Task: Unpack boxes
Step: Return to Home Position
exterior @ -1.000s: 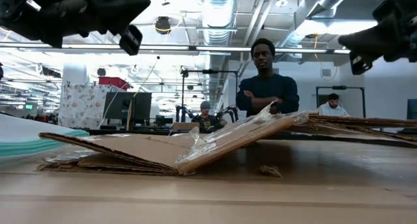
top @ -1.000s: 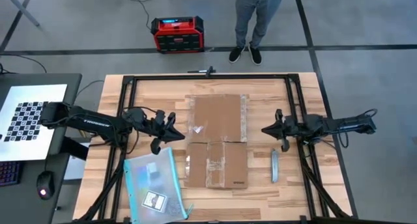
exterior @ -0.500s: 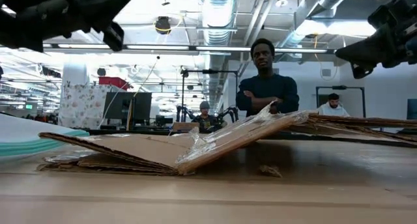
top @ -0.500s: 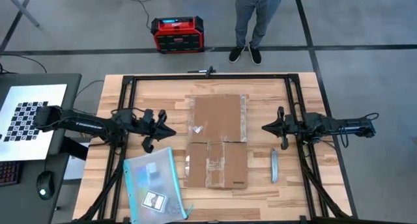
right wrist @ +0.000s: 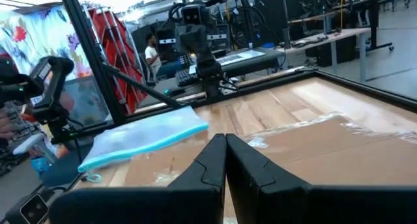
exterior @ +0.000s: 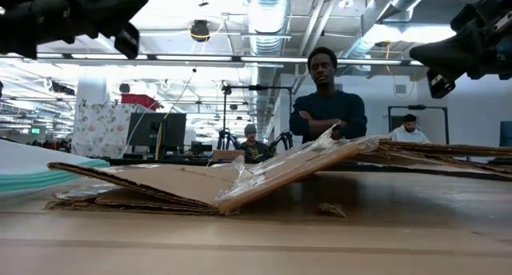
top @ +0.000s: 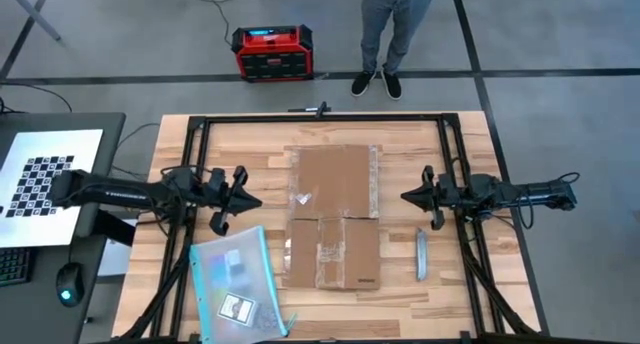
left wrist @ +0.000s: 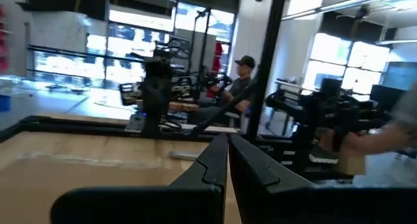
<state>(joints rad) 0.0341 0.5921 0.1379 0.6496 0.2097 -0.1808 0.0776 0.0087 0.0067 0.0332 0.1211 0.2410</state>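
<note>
Box (top: 333,216) lies flattened, light, floppy card with slick tape, best pinched at its raised edge; my left gripper (top: 252,197) and right gripper (top: 410,197) flank it, fingers together, empty.

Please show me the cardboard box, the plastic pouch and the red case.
cardboard box (top: 335,179), high view, upper panel
plastic pouch (top: 240,284), high view, clear middle
red case (top: 272,52), high view, top face

Overhead down, low across, both showing box (top: 333,216), wrists forward
</note>
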